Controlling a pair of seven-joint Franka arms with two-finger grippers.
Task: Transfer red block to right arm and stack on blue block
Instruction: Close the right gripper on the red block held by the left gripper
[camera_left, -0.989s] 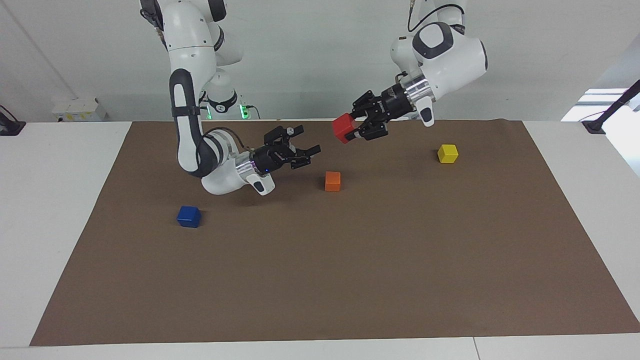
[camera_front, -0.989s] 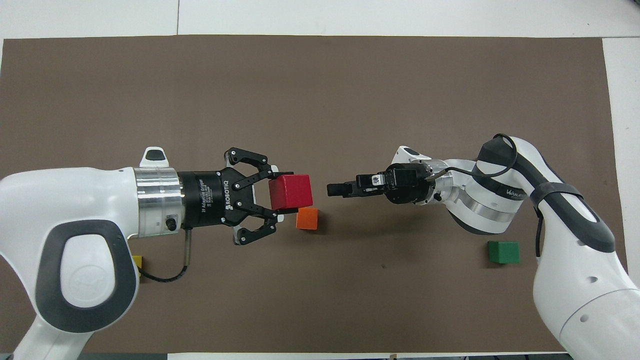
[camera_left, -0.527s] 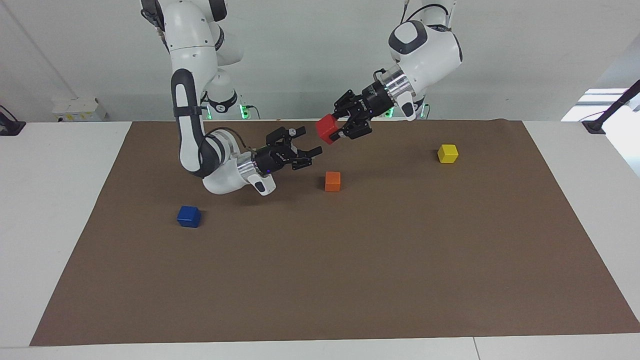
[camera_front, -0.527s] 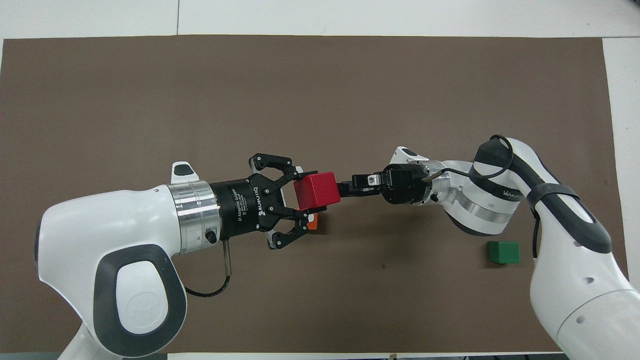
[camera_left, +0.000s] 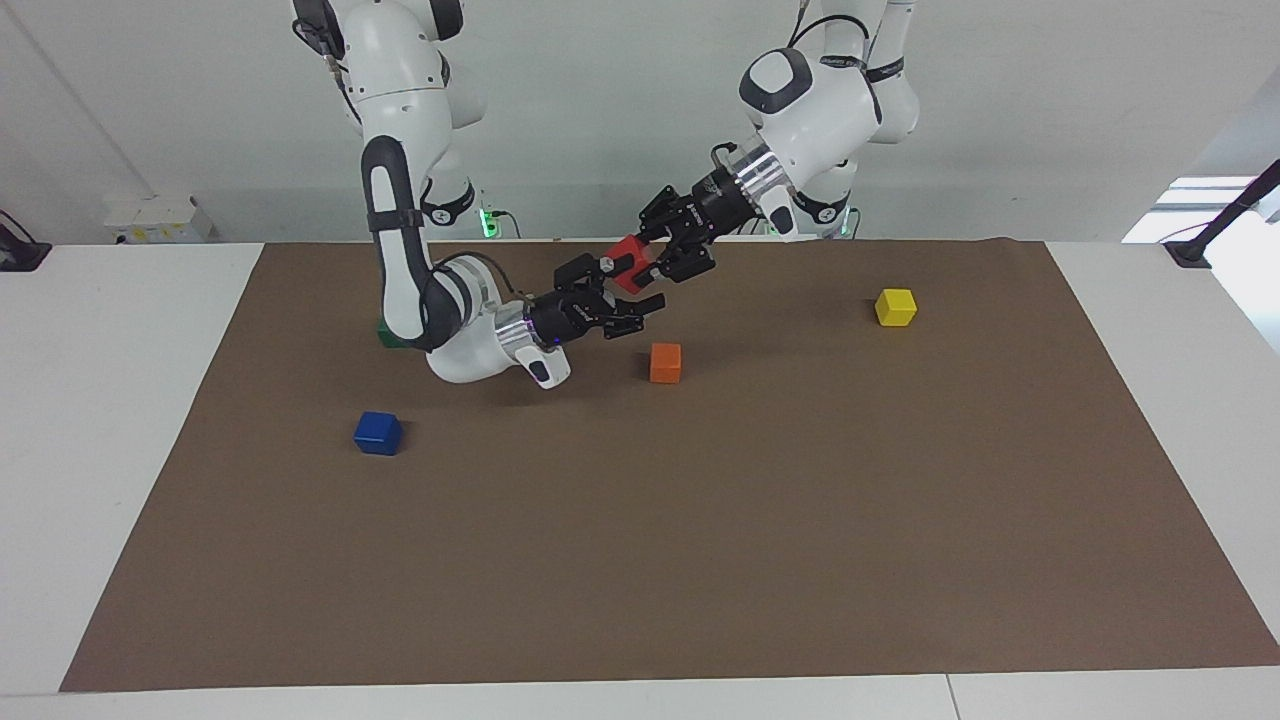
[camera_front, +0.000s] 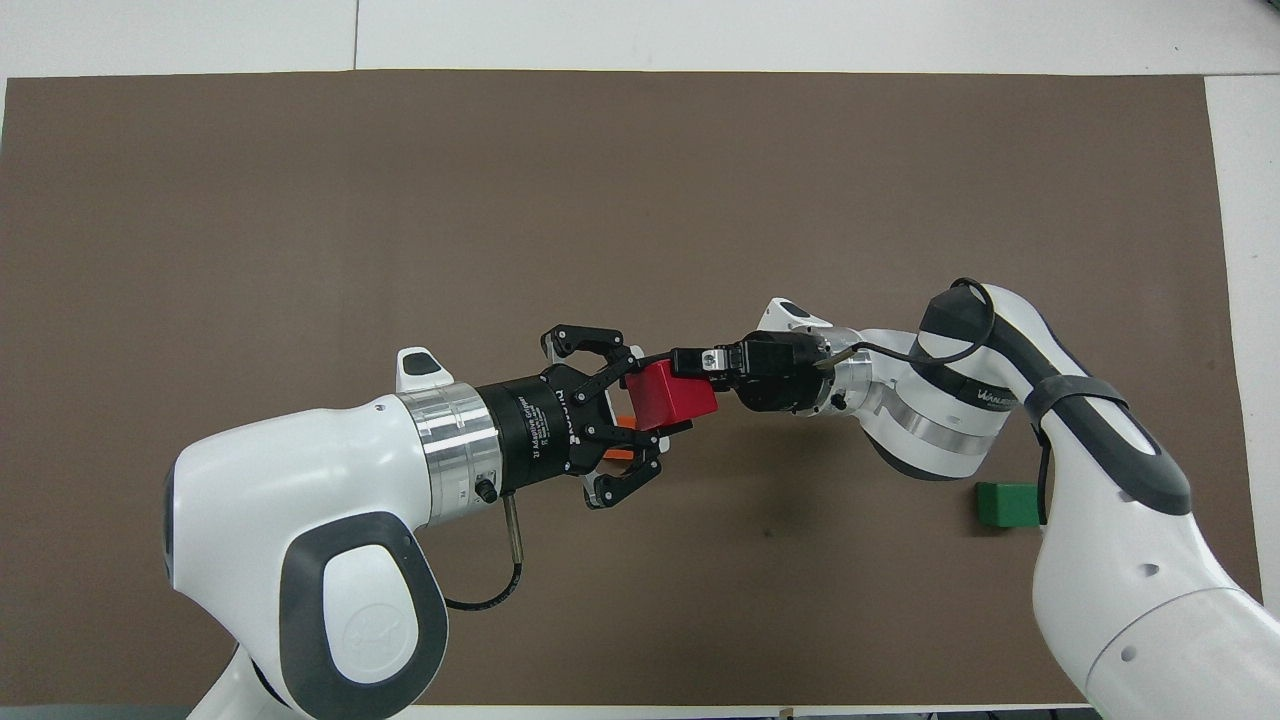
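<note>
Left gripper (camera_left: 655, 262) clenched on red block (camera_left: 629, 273), aloft over mat (camera_left: 700, 520). We note right gripper (camera_left: 625, 290) fingers spread around same block. Blue block (camera_left: 377, 433) well apart.

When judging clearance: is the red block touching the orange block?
Apart: facing view shows mat between the raised red block and the orange block.

A bright red block (camera_left: 628, 276) shows between black grippers, the left gripper (camera_left: 672, 252) and the right gripper (camera_left: 622, 297), each on a white arm with a silver wrist ring. On the plain brown mat (camera_left: 700, 520) sit a deep blue block (camera_left: 377, 433), an orange block (camera_left: 665, 362) and a yellow block (camera_left: 895, 307). A dark green block (camera_front: 1006, 503) shows beside the right arm (camera_front: 1090, 520), and the table (camera_left: 110, 330) around the mat is white.
</note>
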